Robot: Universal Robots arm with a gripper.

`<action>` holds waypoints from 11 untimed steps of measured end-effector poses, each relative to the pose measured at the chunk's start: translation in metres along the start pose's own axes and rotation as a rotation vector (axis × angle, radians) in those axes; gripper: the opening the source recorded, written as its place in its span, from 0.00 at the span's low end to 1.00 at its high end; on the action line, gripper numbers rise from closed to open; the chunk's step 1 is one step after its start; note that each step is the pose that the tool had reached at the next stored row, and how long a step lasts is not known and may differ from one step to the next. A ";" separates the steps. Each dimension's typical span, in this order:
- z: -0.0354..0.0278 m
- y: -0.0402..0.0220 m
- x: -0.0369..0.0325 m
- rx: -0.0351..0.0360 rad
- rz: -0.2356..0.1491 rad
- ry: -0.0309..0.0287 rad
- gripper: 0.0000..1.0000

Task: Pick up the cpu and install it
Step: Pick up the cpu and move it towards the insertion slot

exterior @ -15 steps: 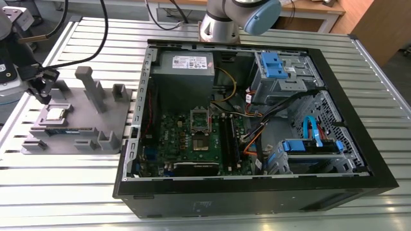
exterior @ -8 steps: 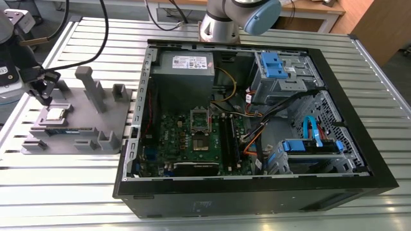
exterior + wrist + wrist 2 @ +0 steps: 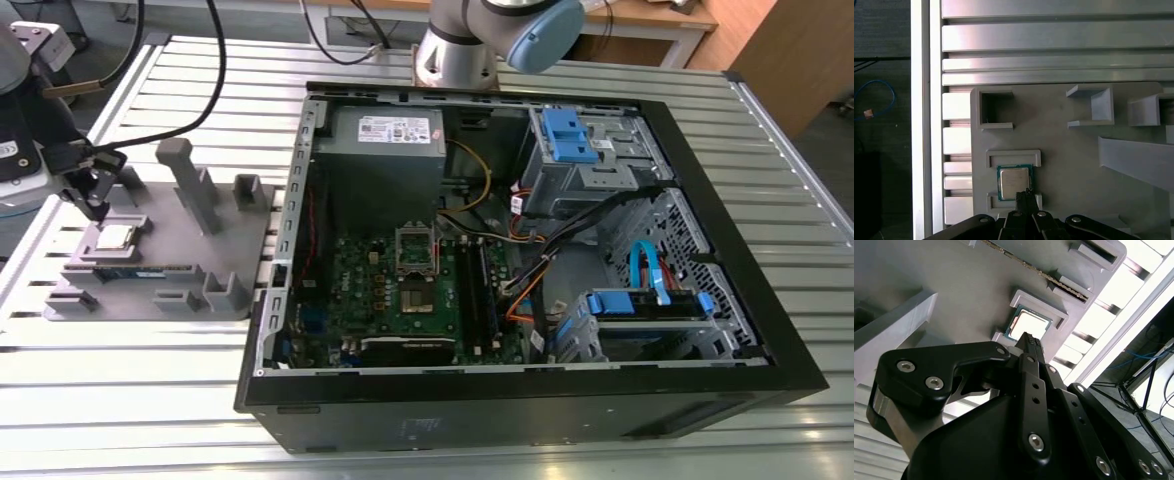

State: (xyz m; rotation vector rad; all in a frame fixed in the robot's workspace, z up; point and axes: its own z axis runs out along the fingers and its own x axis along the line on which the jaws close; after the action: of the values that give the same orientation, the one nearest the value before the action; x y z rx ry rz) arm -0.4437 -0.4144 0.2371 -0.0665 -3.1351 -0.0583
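Note:
The cpu (image 3: 118, 236), a small square chip with a shiny silver top, lies flat in a shallow holder on the grey fixture plate (image 3: 167, 235) at the exterior view's left. It also appears in both wrist views as the cpu (image 3: 1029, 324) (image 3: 1014, 181). My gripper (image 3: 95, 206) hangs just above the chip, apart from it. Its fingertips (image 3: 1032, 343) are pressed together into one narrow point with nothing between them, and this shut gripper (image 3: 1025, 193) sits over the chip's edge. The motherboard socket (image 3: 416, 252) lies inside the open computer case.
The open computer case (image 3: 534, 380) takes up the middle and right, with cables, blue drive brackets and a power supply (image 3: 387, 135). A green memory stick (image 3: 134, 270) lies on the fixture plate beside grey upright posts (image 3: 187, 180). The slatted metal table (image 3: 134, 400) carries everything.

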 end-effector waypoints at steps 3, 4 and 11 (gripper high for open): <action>0.0001 0.0000 0.0000 0.0000 0.000 0.0000 0.11; 0.0002 0.0000 0.0000 0.0000 0.000 0.0000 0.11; 0.0005 0.0000 0.0000 0.0000 0.000 0.0000 0.29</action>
State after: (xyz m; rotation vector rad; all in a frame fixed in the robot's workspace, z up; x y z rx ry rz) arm -0.4437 -0.4144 0.2366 -0.0664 -3.1351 -0.0583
